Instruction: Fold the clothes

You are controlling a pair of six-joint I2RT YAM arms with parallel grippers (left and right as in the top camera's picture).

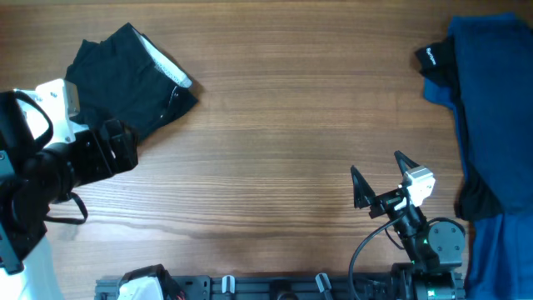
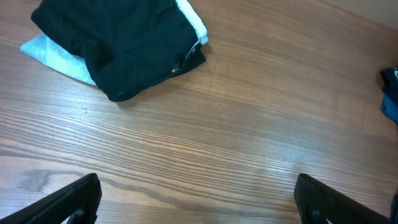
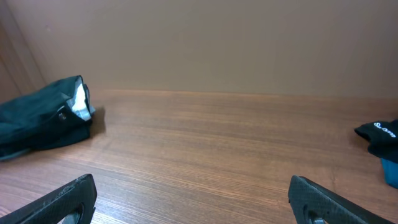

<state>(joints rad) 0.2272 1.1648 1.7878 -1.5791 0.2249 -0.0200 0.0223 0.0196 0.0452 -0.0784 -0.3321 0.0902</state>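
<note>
A folded black garment (image 1: 132,71) with a white waistband lies at the far left of the table; it also shows in the left wrist view (image 2: 118,43) on top of a light blue cloth (image 2: 56,55), and small in the right wrist view (image 3: 43,115). A pile of blue and black clothes (image 1: 491,108) lies along the right edge; its edge shows in the right wrist view (image 3: 380,138). My left gripper (image 1: 117,148) is open and empty, just below the black garment. My right gripper (image 1: 379,179) is open and empty over bare wood at the front right.
The wooden table (image 1: 283,125) stretches between the two clothes piles. A rail with cables and arm bases (image 1: 275,287) runs along the front edge. A wall rises behind the table in the right wrist view (image 3: 205,43).
</note>
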